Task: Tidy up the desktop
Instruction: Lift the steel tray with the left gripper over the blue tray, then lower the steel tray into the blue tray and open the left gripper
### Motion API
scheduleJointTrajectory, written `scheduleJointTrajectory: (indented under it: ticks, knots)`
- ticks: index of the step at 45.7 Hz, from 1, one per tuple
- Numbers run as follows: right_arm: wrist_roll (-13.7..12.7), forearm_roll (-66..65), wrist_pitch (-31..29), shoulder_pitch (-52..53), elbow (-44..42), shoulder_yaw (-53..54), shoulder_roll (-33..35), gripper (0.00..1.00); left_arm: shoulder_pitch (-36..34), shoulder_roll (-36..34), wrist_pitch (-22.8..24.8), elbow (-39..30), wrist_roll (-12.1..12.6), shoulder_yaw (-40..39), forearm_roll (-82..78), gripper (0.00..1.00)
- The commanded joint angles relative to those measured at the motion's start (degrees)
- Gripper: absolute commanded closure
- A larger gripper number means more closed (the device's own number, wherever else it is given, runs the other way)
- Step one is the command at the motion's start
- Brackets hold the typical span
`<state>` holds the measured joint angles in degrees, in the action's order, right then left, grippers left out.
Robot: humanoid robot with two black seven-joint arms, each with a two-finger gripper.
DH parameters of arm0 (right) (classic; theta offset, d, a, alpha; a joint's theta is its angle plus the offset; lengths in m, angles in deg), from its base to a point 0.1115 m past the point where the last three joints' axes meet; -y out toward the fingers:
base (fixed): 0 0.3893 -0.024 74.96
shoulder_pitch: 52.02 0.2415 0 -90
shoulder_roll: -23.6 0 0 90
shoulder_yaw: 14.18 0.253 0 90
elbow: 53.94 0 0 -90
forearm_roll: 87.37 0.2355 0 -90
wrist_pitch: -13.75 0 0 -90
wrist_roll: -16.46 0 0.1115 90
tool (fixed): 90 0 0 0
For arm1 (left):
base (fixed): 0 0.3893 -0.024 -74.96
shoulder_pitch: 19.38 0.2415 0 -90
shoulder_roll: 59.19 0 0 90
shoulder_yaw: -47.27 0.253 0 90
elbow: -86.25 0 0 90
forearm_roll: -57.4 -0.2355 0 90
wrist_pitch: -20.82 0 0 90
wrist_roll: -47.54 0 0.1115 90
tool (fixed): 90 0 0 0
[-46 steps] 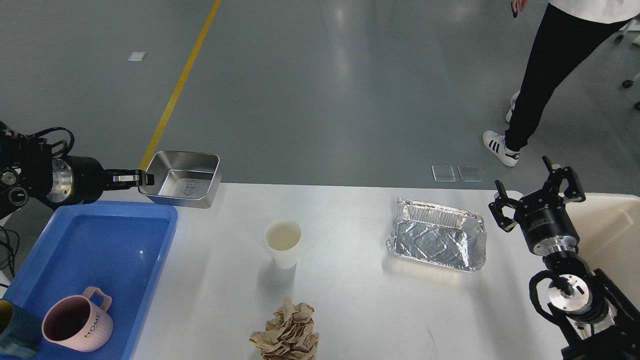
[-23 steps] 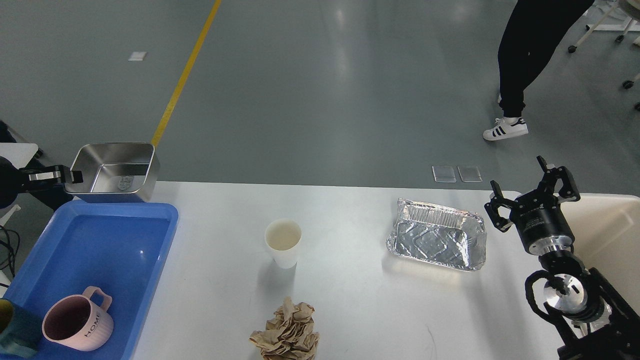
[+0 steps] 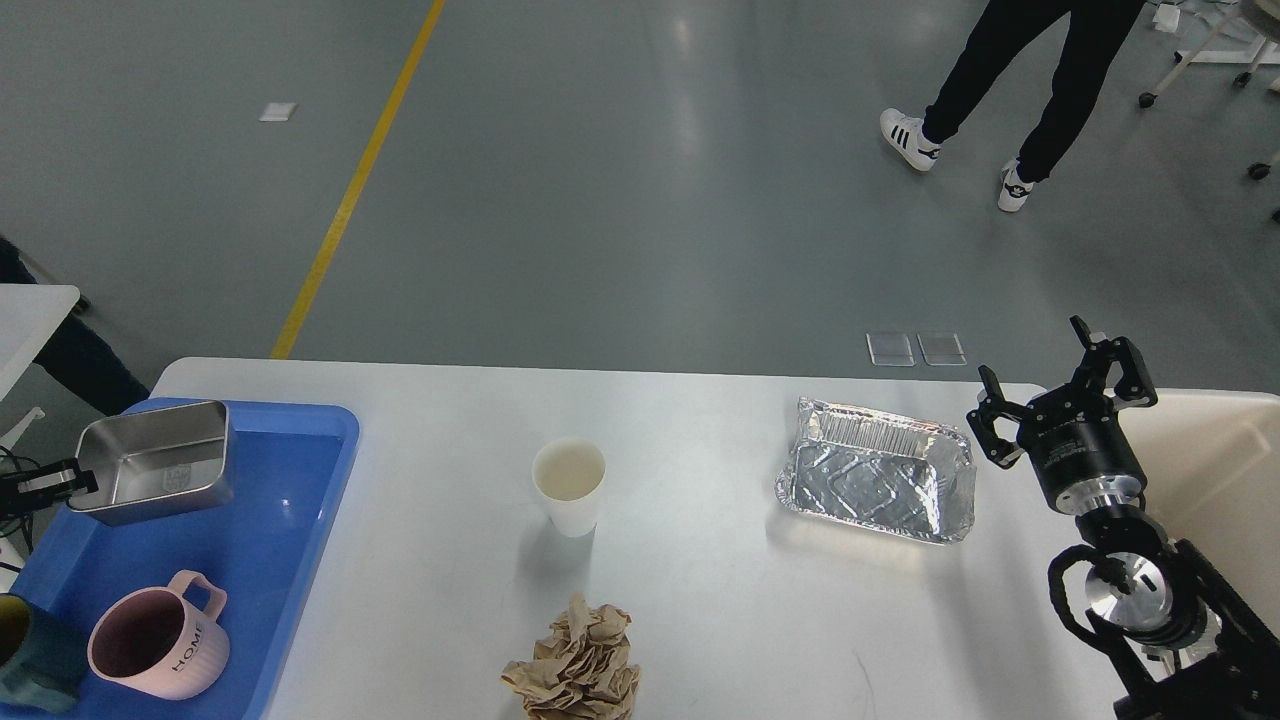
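Note:
The white desktop (image 3: 700,600) holds a white paper cup (image 3: 568,485), a crumpled foil tray (image 3: 878,485) and a ball of crumpled brown paper (image 3: 575,665) at the front edge. My left gripper (image 3: 48,483), at the far left edge, is shut on the rim of a steel box (image 3: 155,460) and holds it low over the back of the blue tray (image 3: 270,520). My right gripper (image 3: 1050,385) is open and empty, just right of the foil tray.
A pink mug (image 3: 160,650) and a teal cup (image 3: 30,655) stand in the blue tray's front. A beige bin (image 3: 1210,470) sits off the desktop's right end. A person (image 3: 1010,80) walks on the floor beyond.
My left gripper has carried the steel box left and down, from above the desktop's back left corner to low over the blue tray. The right gripper has barely moved. The person walked left.

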<state>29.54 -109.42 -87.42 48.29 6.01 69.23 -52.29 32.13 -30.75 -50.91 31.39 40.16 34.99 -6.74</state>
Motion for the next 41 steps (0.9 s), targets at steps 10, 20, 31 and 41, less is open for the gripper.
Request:
scheduleJointTrajectory:
  ticks: [10, 20, 31, 41]
  knots:
    - [0.0, -0.9, 0.0, 0.0, 0.0, 0.1, -0.6, 0.0, 1.0, 14.6, -1.9, 15.7, -0.9, -0.1, 0.8, 0.98]
    - [0.0, -0.9, 0.0, -0.1, 0.0, 0.2, -0.5, 0.0, 1.3, 18.8, -4.1, 21.8, -0.8, 0.0, 0.8, 0.97]
    - [0.0, -0.9, 0.0, -0.1, 0.1, 0.2, -0.5, 0.0, 1.3, 19.7, -4.4, 22.3, -1.0, -0.1, 0.8, 0.58]
    - [0.0, -0.9, 0.0, -0.2, 0.1, 0.3, -0.5, 0.0, 1.3, 19.6, -4.0, 22.2, -1.1, -0.7, 2.1, 0.13]
